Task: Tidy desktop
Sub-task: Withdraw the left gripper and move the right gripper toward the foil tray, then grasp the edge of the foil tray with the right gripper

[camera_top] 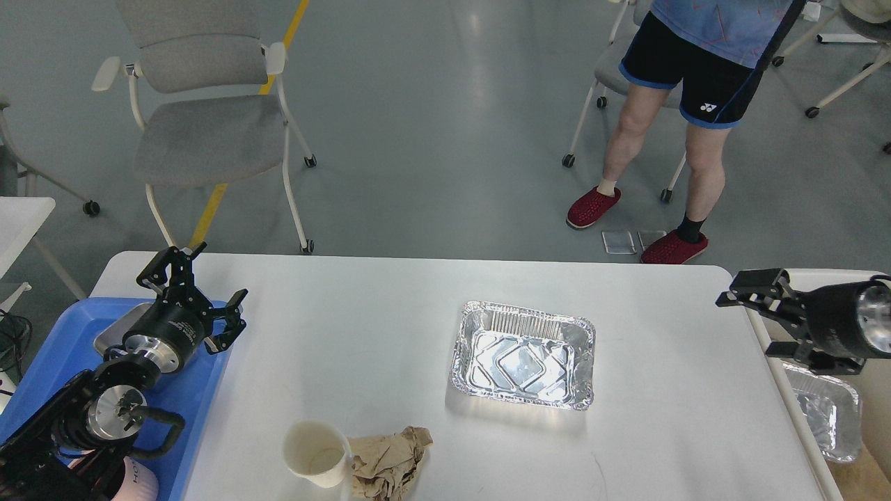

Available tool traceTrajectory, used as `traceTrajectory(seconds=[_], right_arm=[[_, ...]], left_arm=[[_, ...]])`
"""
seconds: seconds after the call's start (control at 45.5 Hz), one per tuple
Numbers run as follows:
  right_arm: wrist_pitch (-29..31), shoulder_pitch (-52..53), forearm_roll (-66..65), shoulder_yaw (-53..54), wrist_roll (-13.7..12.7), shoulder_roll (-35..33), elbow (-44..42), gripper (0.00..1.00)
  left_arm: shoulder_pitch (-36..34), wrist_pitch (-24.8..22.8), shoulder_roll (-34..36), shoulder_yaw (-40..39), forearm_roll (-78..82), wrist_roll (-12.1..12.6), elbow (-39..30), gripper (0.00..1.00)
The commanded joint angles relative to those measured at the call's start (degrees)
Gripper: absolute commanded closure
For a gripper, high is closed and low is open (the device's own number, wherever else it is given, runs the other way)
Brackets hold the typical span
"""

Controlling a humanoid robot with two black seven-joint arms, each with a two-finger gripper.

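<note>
The white desktop (pixel 362 327) holds an empty foil tray (pixel 523 355) at centre right. A white paper cup (pixel 317 452) stands at the front, with crumpled brown paper (pixel 390 463) touching its right side. My left gripper (pixel 209 282) is open and empty above the table's left edge, by the blue tray (pixel 198 390). My right gripper (pixel 748 320) is open and empty at the table's right edge, pointing left.
The blue tray holds a small metal dish (pixel 111 332). A white bin (pixel 800 396) at the right holds another foil tray (pixel 825 417). A person (pixel 668 104) stands just beyond the far edge. A grey chair (pixel 202 132) is back left, and a side table (pixel 21 216) is far left.
</note>
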Motion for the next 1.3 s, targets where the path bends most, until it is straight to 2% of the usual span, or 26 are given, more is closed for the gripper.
traceTrajectory(seconds=[0.0,0.11,0.242,0.395,0.637,0.966,1.273], right_arm=[[3.12,-0.73,-3.16,2.15,1.18,-3.8,0.08,0.0],[2.42,-2.93,-8.34,2.5,3.64,-1.0,-2.28,0.0],[-0.74,-7.24,-14.32,3.11,6.99,10.06,-8.34,0.0],[-2.07,-8.56,-20.65,3.2,7.16,20.0,-13.97,0.0],[-2.07,-9.79,-21.19,3.11,7.08,31.6,-23.73,0.0],[-2.07,-13.22,-21.89,3.11,7.16,42.07,-29.36,0.0],[-2.5,-12.69,-22.85,3.03,7.16,46.82,-34.1,0.02]], left_arm=[[-0.07,0.0,0.38,0.54,0.09,0.25,0.8,0.03],[0.2,-0.09,0.38,1.15,0.09,0.25,1.07,0.03],[0.37,-0.09,0.29,1.16,0.0,0.25,1.24,0.03],[0.37,0.0,0.47,0.98,0.0,0.25,1.51,0.03],[0.37,0.17,0.56,1.15,0.09,0.25,2.21,0.03],[0.37,0.44,0.12,1.42,0.17,0.25,3.09,0.03],[0.46,0.44,0.2,1.42,0.53,0.25,3.53,0.03]])
